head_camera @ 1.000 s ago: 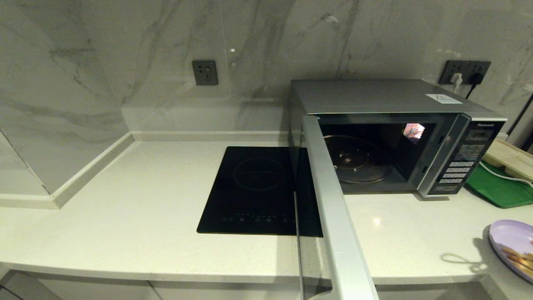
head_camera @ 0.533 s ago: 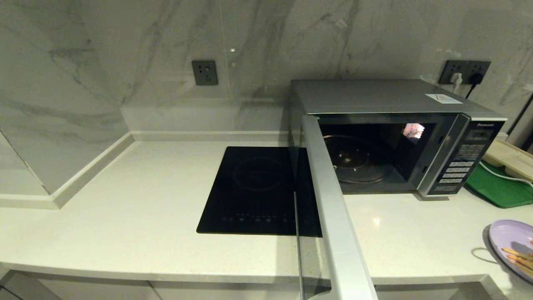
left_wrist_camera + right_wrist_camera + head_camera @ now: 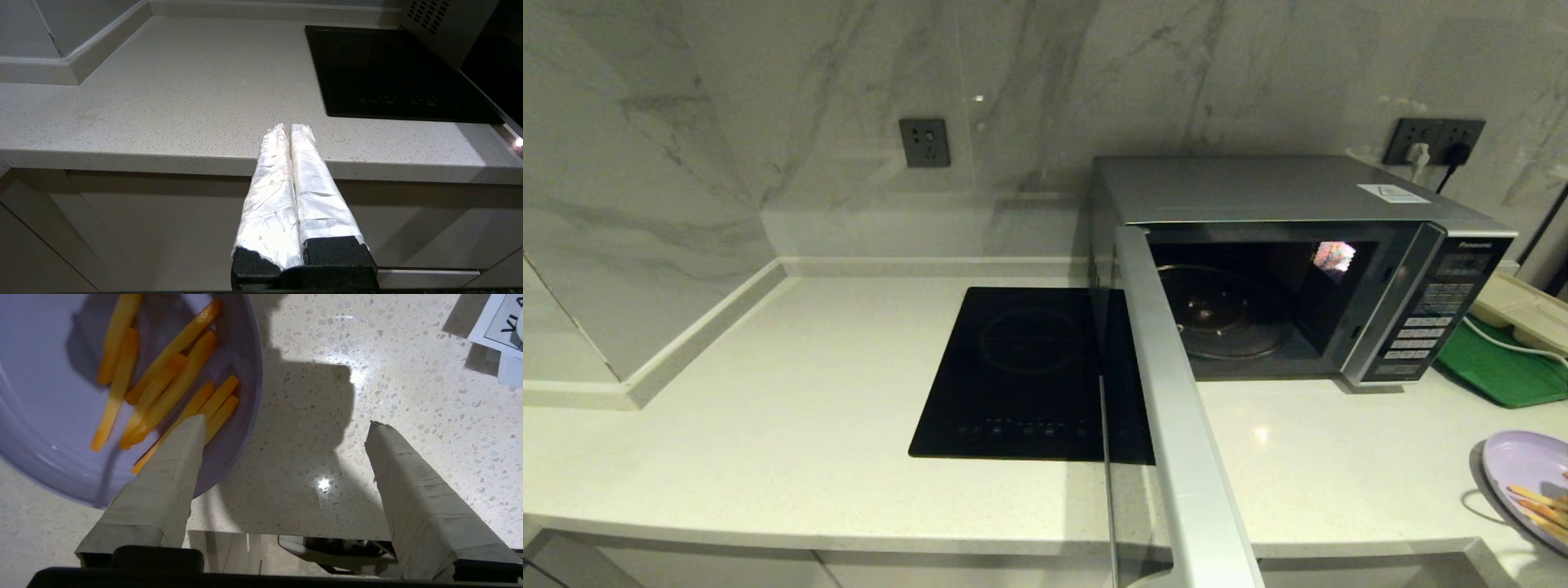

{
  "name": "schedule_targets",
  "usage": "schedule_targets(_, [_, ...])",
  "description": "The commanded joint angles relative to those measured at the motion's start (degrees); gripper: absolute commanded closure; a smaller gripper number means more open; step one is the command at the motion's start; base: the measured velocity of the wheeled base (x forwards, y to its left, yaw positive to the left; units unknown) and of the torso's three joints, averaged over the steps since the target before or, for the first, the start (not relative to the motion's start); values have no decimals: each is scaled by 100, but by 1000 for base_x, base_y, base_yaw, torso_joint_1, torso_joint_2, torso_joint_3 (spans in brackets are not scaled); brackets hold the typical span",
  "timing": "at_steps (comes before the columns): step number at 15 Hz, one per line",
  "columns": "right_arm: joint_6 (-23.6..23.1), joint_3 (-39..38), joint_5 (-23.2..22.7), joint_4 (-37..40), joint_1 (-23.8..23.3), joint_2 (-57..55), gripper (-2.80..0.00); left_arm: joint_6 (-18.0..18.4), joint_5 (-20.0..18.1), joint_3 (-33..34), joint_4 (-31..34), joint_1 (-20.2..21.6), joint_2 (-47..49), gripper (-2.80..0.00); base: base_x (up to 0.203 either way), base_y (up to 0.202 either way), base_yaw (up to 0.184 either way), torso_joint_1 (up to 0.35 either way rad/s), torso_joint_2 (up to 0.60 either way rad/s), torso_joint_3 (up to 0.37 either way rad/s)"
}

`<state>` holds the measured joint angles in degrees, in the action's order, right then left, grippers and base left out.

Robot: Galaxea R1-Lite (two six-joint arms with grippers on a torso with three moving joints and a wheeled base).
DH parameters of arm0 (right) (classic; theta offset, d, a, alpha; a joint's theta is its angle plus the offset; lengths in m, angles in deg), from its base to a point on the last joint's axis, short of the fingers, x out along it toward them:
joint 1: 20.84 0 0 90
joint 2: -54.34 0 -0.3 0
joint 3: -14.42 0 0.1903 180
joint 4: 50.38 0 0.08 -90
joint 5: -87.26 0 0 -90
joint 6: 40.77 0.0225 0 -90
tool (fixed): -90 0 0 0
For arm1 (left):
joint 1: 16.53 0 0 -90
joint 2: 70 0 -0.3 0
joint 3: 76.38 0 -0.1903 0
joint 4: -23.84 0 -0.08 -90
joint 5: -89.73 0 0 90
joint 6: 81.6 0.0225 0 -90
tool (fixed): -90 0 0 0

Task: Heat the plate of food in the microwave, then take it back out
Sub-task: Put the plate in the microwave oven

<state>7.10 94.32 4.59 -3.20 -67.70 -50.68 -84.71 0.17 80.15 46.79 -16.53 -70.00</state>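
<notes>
plate of fries point(image 3: 61, 416) at counter's right edge | my right gripper point(image 3: 286, 433) spread, straddling its rim for pickup | microwave point(image 3: 1290, 269) door open, ready | left gripper point(image 3: 291, 132) pressed together, parked

Plate of food point(image 3: 1529, 480) at the counter's point(image 3: 849, 392) right front corner: one second back I saw it flat, shadow broad beside it; half a second back the same, shadow smaller. Now it still lies flat on the counter, shadow shrunk to a thin loop at its left rim. My right end effector point(image 3: 286, 428) has spread its fingers wide, one fingertip point(image 3: 192, 428) over the plate's rim, the other over bare counter.
</notes>
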Motion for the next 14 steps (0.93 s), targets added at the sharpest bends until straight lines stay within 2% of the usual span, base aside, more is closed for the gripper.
schedule_targets(1, [29, -55, 6, -69, -13, -259, -280, -6, 0, 1, -2, 0, 0, 0, 0, 0, 0, 0, 0, 0])
schedule_targets(14, [12, -143, 41, -663, -378, -843, -280, -6, 0, 1, -2, 0, 0, 0, 0, 0, 0, 0, 0, 0])
